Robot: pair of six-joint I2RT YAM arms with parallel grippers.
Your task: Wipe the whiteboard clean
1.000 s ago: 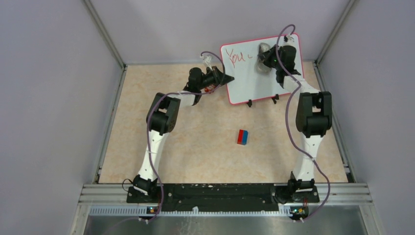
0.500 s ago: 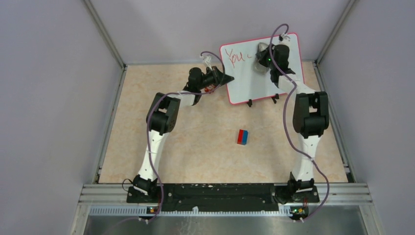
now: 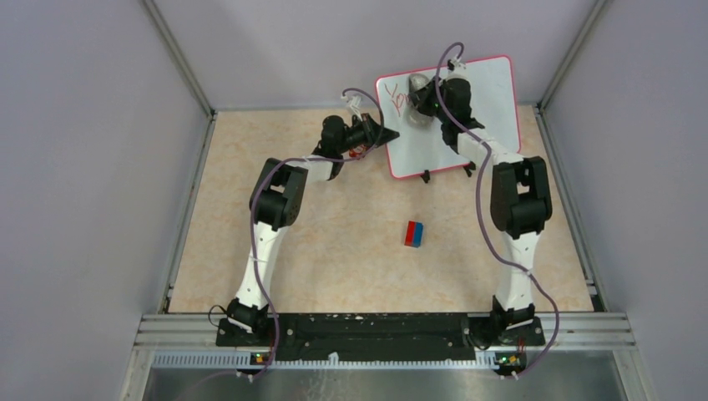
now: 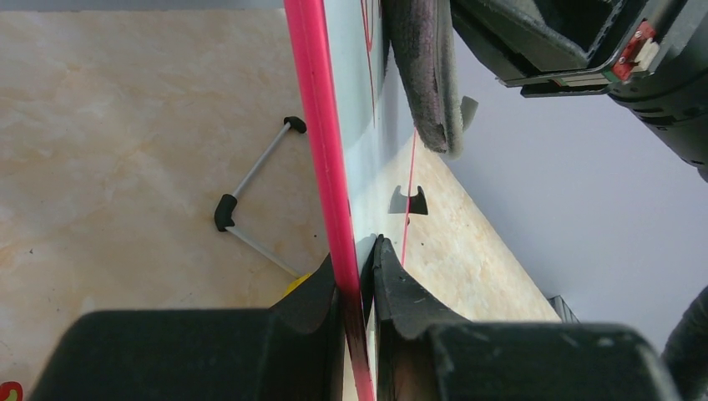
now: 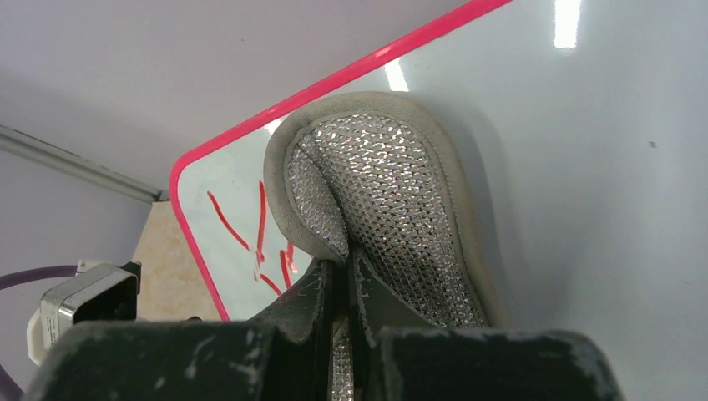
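Grey cloth [image 5: 392, 184], mesh-faced with a plain hem, is pinched between the closed fingers of the right gripper [image 5: 342, 267] and pressed flat against the whiteboard [image 5: 584, 167]. The board stands straight ahead of that gripper, and its glossy face takes up much of the right wrist view. Red handwriting [image 5: 259, 225] lies just left of the cloth, by the board's upper left corner. Only a few slanted strokes show there, partly cut off by the hem, and no word can be read.

From the top view the handwriting [image 3: 397, 102] looks like a "Y" and part of a second letter, with the cloth [image 3: 416, 85] over the rest. To the right of the right gripper [image 3: 430, 100] the whiteboard [image 3: 488, 109] is plain white.

Below and left of the cloth, the left gripper [image 3: 388, 134] is clamped on the board's left edge. Its wrist view shows the left gripper [image 4: 357, 259] with its fingers tight on either side of the pink frame [image 4: 321, 150]. Only this view shows a thin wire prop [image 4: 250, 180] with black ends, behind the board.

Only the top view shows a red-and-blue block [image 3: 414, 234] on the table [image 3: 334, 251], well apart from both grippers.
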